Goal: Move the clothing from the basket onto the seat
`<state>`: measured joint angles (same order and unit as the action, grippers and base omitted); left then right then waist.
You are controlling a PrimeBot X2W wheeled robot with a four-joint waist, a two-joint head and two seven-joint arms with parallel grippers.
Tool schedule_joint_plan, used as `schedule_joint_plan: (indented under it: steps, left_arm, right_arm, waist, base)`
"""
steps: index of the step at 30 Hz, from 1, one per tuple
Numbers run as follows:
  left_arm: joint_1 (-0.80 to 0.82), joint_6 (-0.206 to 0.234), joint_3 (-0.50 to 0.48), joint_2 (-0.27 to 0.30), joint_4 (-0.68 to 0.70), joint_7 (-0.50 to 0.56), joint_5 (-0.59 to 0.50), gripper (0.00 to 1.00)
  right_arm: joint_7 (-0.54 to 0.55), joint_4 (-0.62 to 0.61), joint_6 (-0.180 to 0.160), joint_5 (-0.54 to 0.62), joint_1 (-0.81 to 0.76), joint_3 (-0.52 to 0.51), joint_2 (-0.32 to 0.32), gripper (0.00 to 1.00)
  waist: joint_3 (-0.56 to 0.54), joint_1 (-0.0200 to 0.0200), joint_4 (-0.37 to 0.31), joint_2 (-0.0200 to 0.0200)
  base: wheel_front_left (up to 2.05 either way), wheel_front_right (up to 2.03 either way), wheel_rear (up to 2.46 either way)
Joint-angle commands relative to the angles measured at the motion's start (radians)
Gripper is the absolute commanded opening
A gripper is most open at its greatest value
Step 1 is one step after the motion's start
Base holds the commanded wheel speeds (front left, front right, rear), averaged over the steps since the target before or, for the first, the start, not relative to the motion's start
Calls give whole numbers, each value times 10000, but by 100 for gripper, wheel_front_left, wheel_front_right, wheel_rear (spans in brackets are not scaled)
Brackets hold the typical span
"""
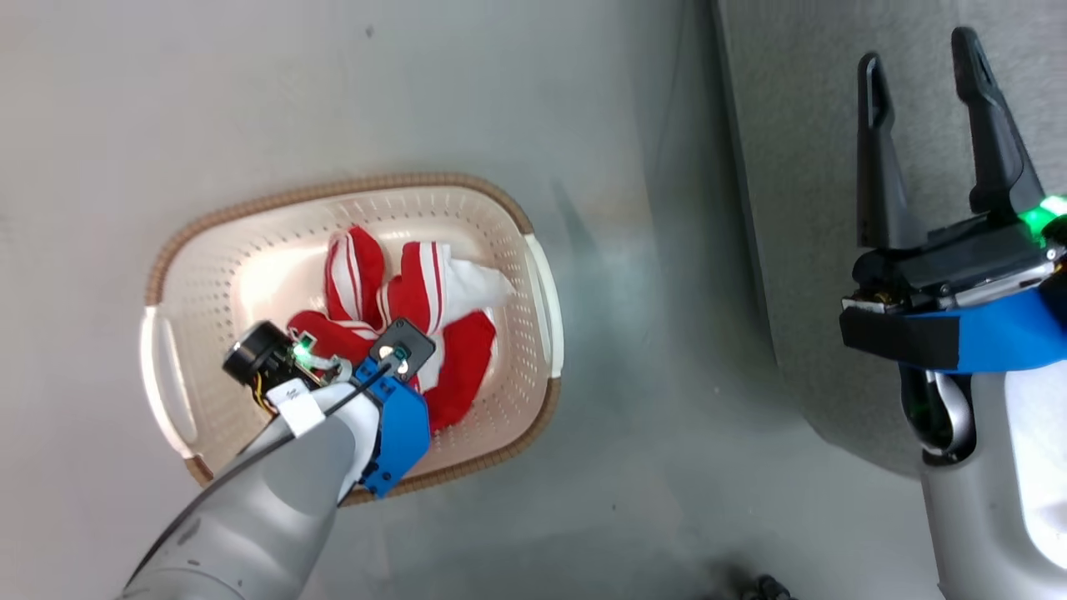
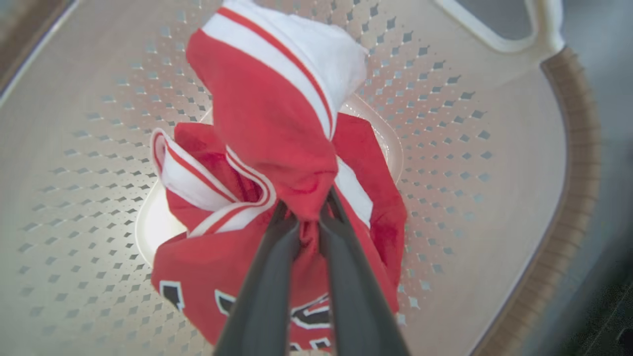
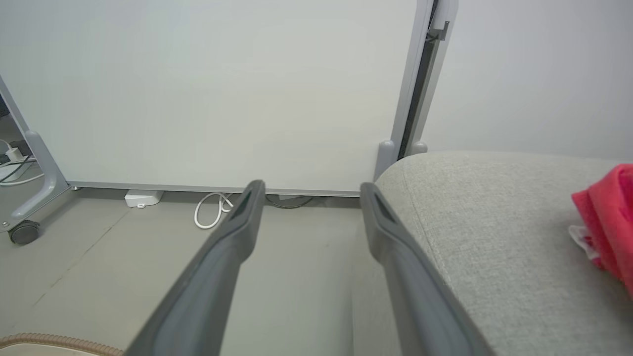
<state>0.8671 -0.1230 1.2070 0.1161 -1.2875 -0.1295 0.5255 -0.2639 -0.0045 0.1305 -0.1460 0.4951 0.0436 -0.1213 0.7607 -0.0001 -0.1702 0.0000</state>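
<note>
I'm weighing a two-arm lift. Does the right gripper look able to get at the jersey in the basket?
Probably, though awkwardly: the right gripper hangs open over the seat, apart from the open-topped basket, but the left gripper pinches the jersey there.

Grey floor point(image 3: 99, 277). White partition panel point(image 3: 212, 94) standing on a caster point(image 3: 23, 231). Coiled white cable point(image 3: 207, 217) at the panel's base.
</note>
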Motion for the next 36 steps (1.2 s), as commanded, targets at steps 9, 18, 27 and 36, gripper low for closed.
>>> schedule_joint_plan:
  steps: [9, 18, 27, 36]
  left_arm:
    - [-758, -40, -709, -267, 115, -1066, 919, 0]
    - [-1108, 24, -1995, 134, 1562, -1371, 1595, 0]
    - [-2136, 573, -4311, 927, 4208, -1370, 1034, 0]
    - [-3166, 515, -6310, 941, 6252, -1371, 72, 0]
  right_arm:
    - [-9, 464, 5, 122, -881, -108, -76, 100]
    - [-7, 713, 5, 137, -1705, -209, -143, 100]
    - [-9, 918, 5, 153, -2397, -178, -35, 100]
    - [-9, 1101, 5, 206, -3108, -203, 103, 100]
  waist:
    - [-2350, 1, 532, 0]
    - [-3906, 1, 945, 0]
    - [-5249, 1, 1171, 0]
    - [-6385, 1, 1252, 0]
  base:
    - [0, 0, 0]
    - [0, 0, 0]
    - [0, 0, 0]
    - [0, 0, 0]
